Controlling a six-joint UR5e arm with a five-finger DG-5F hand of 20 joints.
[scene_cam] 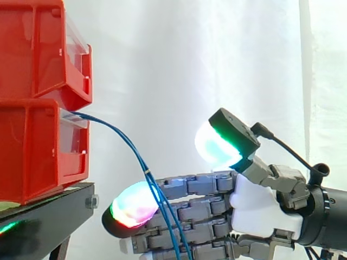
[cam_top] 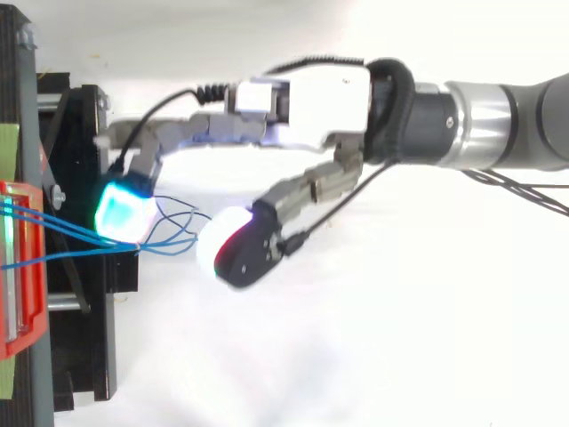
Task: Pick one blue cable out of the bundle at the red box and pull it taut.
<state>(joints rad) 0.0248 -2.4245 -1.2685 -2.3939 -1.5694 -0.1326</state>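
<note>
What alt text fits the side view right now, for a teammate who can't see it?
Blue cables droop slack from the lower red bin and cross in front of the outstretched fingers of the hand, which reaches in from the right. The thumb is raised well above them, and nothing is pinched yet.

side view: level, at about bin height, close in, facing the white curtain (scene_cam: 190, 65); red bins (scene_cam: 38, 108) on the black stand (scene_cam: 49, 208) at the left edge, hand (scene_cam: 260, 208) entering from the right | top view: looks down, close; black stand's front edge at left, arm (cam_top: 498, 124) from the right | shared by the 2 views: bin fronts, blue cables (cam_top: 71, 233), hand
</note>
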